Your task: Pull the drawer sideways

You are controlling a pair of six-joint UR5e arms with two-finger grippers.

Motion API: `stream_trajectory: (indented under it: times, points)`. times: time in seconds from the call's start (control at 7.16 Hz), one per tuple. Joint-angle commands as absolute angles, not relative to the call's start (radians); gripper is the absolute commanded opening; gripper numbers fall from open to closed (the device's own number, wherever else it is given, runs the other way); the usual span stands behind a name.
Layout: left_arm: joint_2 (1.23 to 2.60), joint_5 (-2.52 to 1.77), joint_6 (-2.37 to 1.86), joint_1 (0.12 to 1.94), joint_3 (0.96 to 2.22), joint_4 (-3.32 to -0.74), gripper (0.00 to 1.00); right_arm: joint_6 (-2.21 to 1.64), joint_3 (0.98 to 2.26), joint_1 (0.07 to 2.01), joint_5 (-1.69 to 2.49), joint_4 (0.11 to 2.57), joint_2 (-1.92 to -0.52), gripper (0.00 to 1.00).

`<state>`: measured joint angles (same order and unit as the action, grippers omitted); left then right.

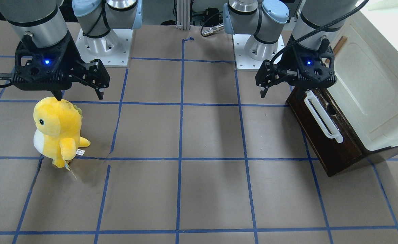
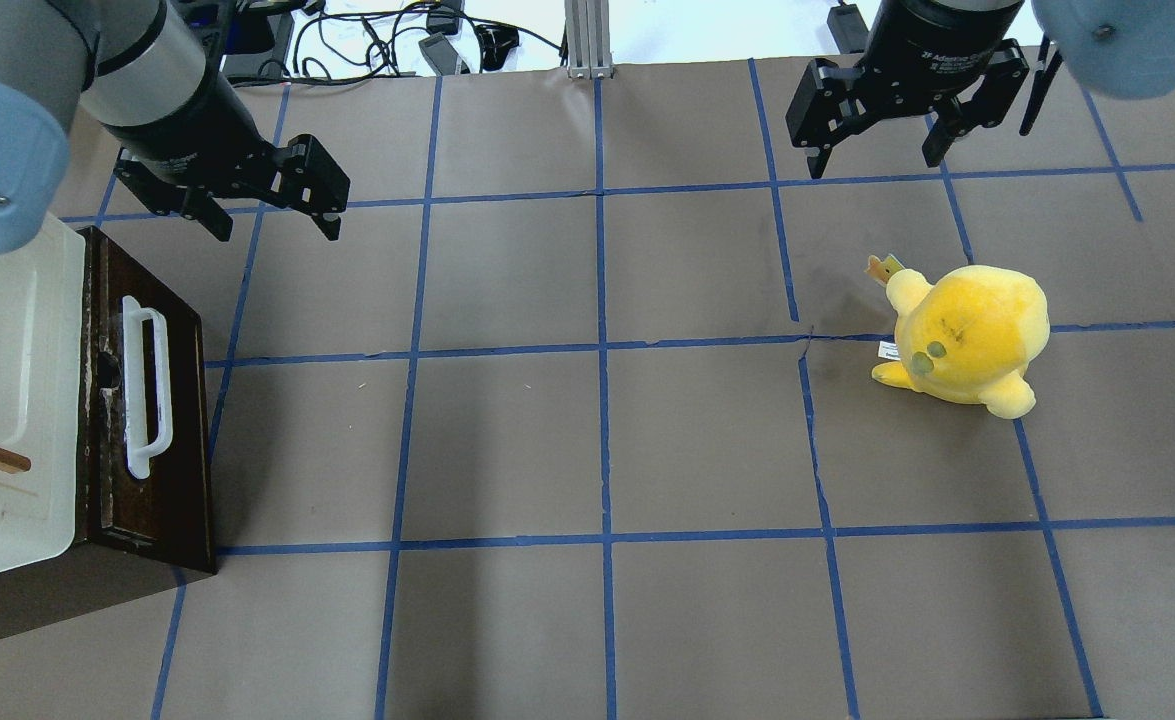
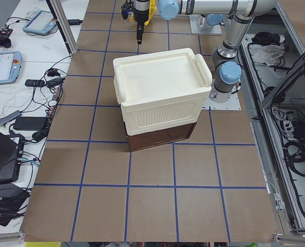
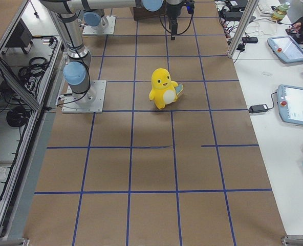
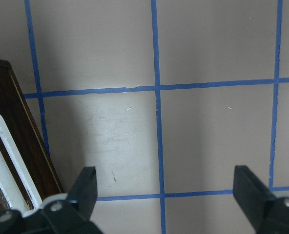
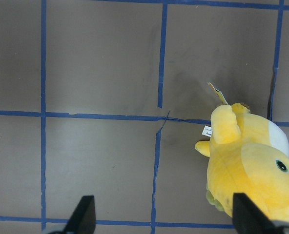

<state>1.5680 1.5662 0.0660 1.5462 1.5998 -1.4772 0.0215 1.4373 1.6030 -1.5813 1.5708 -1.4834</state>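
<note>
Drawer (image 2: 187,450) sits at the bottom of the cream-white cabinet (image 2: 7,400) on the robot's left end of the desk (image 2: 597,450). Its dark front faces the desk's middle, with the white bar handle (image 2: 146,385) running along it.

Left end effector (image 2: 277,228) – fingers spread, holding nothing, hanging near one end of the drawer front and apart from the handle. The overhead view puts it past the drawer's far corner. The left wrist view shows more: both fingertips over bare desk, the drawer edge and handle at lower left. The exterior left view gives only the cabinet's lid and side above a brown base; the handle is hidden there.

Right end effector (image 2: 874,165) – fingers spread, holding nothing, near the yellow plush toy (image 2: 967,335) and clear of it. The right wrist view shows the toy's face at lower right; the overhead view shows only the top of its head.
</note>
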Motion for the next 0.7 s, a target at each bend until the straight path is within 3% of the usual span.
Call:
stream_trajectory:
  times: [0.0,0.56]
  points:
    - [1.581,1.566,0.066,1.546,1.609,-1.471,1.0,0.021,1.437,1.603,-1.58,1.571,-1.483,1.0]
    - [1.589,1.595,0.064,1.548,1.612,-1.47,1.0,0.021,1.437,1.603,-1.582,1.571,-1.483,1.0]
